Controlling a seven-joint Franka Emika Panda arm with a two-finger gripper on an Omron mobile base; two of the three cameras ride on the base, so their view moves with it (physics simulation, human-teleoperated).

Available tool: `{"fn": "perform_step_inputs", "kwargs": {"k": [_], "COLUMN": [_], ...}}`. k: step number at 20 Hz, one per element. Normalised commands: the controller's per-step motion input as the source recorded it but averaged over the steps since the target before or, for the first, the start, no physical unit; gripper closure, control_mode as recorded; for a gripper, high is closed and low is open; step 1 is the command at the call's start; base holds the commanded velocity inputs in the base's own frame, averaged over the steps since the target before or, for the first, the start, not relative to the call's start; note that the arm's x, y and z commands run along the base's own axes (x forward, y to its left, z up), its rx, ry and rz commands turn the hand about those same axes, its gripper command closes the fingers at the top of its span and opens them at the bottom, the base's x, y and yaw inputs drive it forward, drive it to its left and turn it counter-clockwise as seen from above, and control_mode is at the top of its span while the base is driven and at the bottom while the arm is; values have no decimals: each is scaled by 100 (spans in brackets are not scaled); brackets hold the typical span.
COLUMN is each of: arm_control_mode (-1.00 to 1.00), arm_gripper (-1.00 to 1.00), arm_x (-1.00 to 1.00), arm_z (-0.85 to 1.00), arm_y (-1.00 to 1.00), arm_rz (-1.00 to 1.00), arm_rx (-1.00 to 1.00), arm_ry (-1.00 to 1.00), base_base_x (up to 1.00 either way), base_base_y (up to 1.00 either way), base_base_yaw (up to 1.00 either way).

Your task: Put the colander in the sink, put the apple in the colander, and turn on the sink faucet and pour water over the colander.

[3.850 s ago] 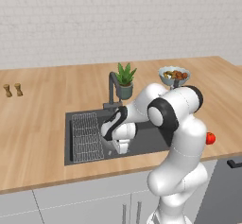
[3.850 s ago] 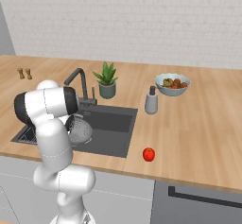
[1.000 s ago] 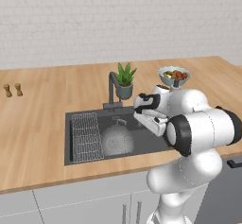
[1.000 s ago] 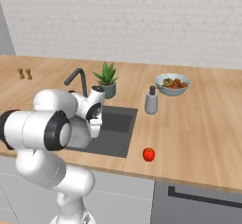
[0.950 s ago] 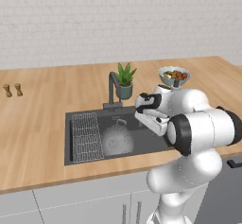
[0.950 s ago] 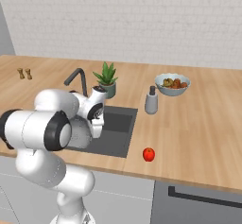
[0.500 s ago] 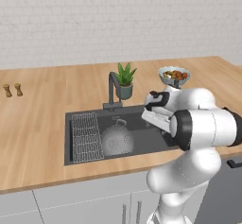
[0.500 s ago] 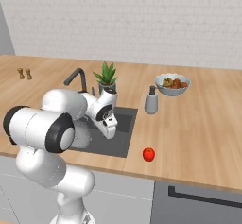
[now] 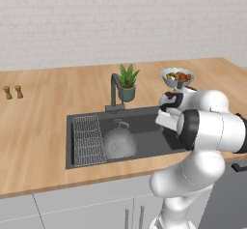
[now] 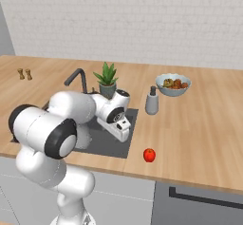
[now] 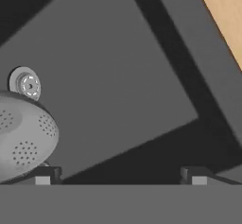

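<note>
The silver-grey colander (image 9: 120, 143) lies tipped over on the floor of the dark sink (image 9: 149, 141), just right of the wire rack; in the hand view the colander (image 11: 21, 140) lies at the lower left beside the round drain (image 11: 26, 83). My gripper (image 9: 165, 121) hangs over the sink's right part, to the right of the colander and apart from it. Its jaws stand open with nothing between them, as the gripper (image 11: 120, 176) shows over bare sink floor. The red apple (image 10: 149, 154) rests on the counter near the front edge, right of the sink. The dark faucet (image 9: 114, 91) stands behind the basin.
A potted plant (image 9: 127, 82) stands next to the faucet. A pale fruit bowl (image 10: 173, 84) and a grey soap dispenser (image 10: 152, 101) sit behind the sink's right corner. Two small shakers (image 9: 12, 92) stand far left. Wooden counter (image 10: 199, 129) stretches right of the apple.
The hand has swung right across the sink, away from the colander. The colander stays in the basin and the apple has not moved. The jaws stay open.
</note>
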Motion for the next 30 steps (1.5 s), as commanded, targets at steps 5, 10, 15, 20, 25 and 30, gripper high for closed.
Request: {"fn": "perform_step_inputs", "kwargs": {"k": [5,10,15,20,25,30], "arm_control_mode": [-100,-100,-100,-100,-100,-100], "arm_gripper": [-100,-100,-100,-100,-100,-100], "arm_x": [-2,-4,-23,-37,-20,-7], "arm_z": [0,0,0,0,16,25], "arm_y": [-54,-64,-62,-64,-26,-8], "arm_rz": [9,7,3,0,0,0], "arm_rx": [-2,-6,-13,-12,-7,-5], "arm_ry": [0,-5,-14,-21,-5,7], "base_base_x": [0,0,0,0,0,0], "base_base_y": [0,0,0,0,0,0], "base_base_yaw": [0,0,0,0,0,0]}}
